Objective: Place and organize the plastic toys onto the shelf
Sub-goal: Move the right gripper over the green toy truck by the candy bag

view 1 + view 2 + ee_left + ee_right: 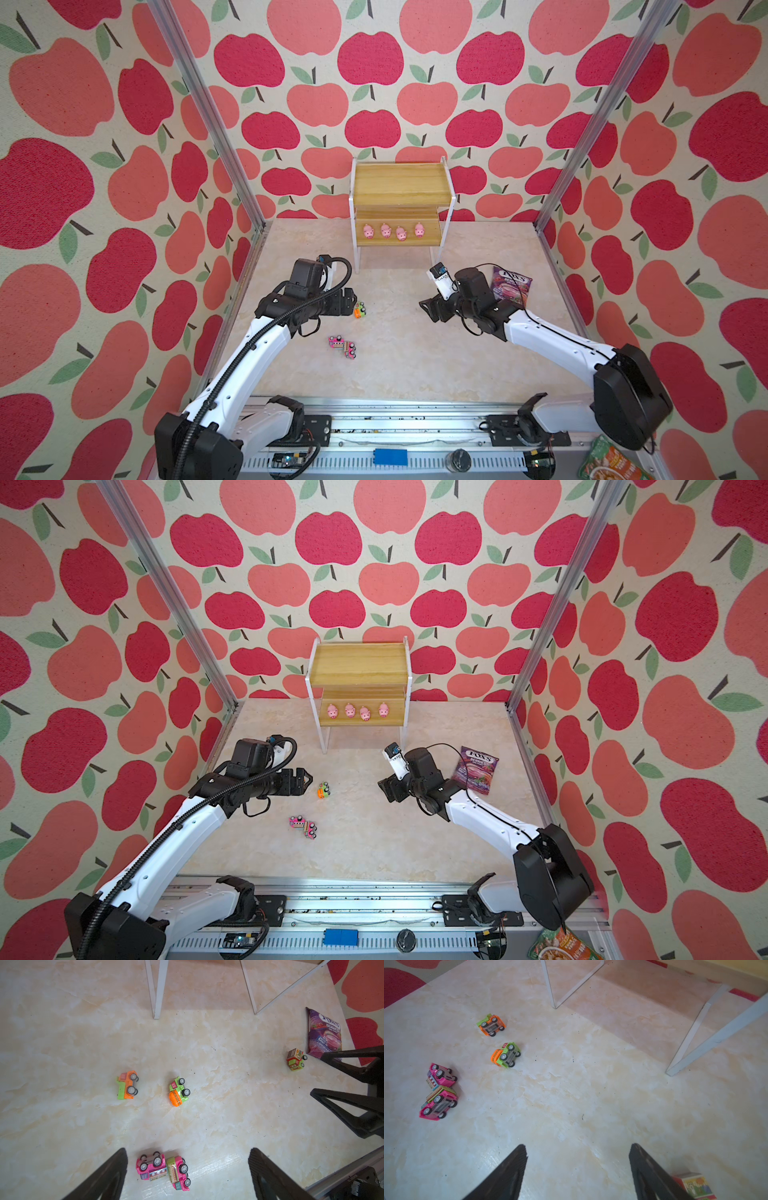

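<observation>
At the rear of the counter (415, 365) stands the shelf (401, 183). Left gripper (187, 1149) and right gripper (578, 1147): jaws spread wide, holding nothing. The purple candy bag (512, 289) lies at right. Five trucks (179, 1091) rest on the counter: four tipped over left of centre, two pink ones touching; one just beside the bag. Four pigs (386, 230) line the shelf's lower tier.

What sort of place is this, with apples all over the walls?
Probably a robot training booth: apple-print panels box in a small tabletop, two arms mounted at its edge, toy trucks scattered.
</observation>
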Available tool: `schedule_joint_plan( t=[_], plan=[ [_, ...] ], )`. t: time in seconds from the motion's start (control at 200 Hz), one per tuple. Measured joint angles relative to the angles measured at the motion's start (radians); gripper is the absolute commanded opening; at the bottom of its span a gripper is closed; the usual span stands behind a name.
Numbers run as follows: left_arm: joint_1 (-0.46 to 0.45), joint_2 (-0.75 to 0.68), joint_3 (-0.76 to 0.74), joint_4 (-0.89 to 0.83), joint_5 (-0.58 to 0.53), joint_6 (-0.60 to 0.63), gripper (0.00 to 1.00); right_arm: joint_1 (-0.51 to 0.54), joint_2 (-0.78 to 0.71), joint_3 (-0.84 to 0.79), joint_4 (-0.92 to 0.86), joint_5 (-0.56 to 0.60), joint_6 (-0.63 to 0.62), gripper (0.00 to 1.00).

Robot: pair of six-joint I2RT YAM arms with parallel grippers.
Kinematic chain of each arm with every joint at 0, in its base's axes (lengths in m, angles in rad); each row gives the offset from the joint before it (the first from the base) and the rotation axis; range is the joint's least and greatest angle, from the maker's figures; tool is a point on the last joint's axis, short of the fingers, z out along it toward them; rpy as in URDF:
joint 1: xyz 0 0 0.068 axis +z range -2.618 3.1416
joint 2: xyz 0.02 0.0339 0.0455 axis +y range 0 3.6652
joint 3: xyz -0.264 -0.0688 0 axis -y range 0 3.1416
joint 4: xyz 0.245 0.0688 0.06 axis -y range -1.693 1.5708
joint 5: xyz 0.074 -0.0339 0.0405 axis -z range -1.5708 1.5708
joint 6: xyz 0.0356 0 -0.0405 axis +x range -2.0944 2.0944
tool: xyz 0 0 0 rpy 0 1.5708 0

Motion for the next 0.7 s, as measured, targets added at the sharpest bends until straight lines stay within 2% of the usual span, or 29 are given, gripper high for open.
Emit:
schedule_joint_plan(
  t=[0.27,0.475,0.7],
  plan=[
    [0.009,0.126,0.000,-0.002,-0.042,-0.004,0.93,0.021,-0.036,-0.064,0.002,0.075,0.149,0.74],
    [0.004,0.200,0.003,-0.013,-0.041,-0.028,0.93,0.009,-0.041,-0.055,-0.058,0.244,0.203,0.70],
    [-0.094,0.283,0.074,-0.060,-0.054,-0.039,0.92,-0.088,-0.042,-0.047,-0.157,0.332,0.312,0.69]
  ],
)
